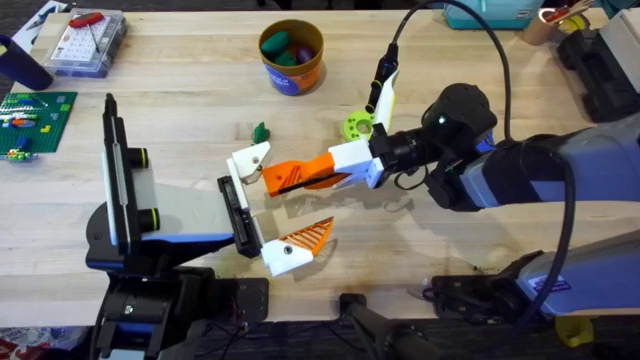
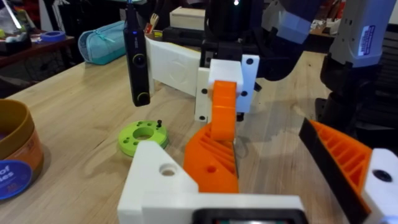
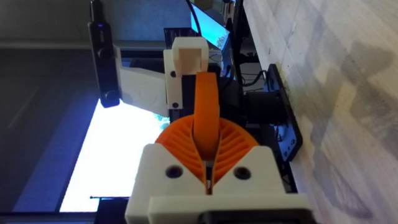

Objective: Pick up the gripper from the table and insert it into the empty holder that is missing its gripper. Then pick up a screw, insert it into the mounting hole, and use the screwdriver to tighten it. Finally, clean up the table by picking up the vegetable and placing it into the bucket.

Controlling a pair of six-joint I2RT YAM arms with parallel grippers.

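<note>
My right gripper [image 1: 300, 176], an orange-and-white claw, is shut on the orange wedge tip of the gripper [image 1: 250, 160], which is at the white holder on the far end of my left gripper's black bar [image 1: 238, 215]. I cannot tell whether it is seated. The bar's near end carries the ribbed twin finger [image 1: 300, 245], so my left gripper [image 1: 285, 205] stands wide open. In the right wrist view the ribbed fingers [image 3: 233, 146] clamp the wedge [image 3: 205, 109]. A small green vegetable [image 1: 262, 131] lies on the table [image 1: 180, 110]. The bucket [image 1: 292, 60] stands behind it and holds several vegetables.
A green round disc [image 1: 358, 126] lies beside the right wrist. My right wrist camera [image 1: 383, 88] with a cable rises there. At the back left are a clear parts box [image 1: 85, 40] and a green baseplate [image 1: 35, 120]. A teal case [image 1: 480, 12] sits at the back right.
</note>
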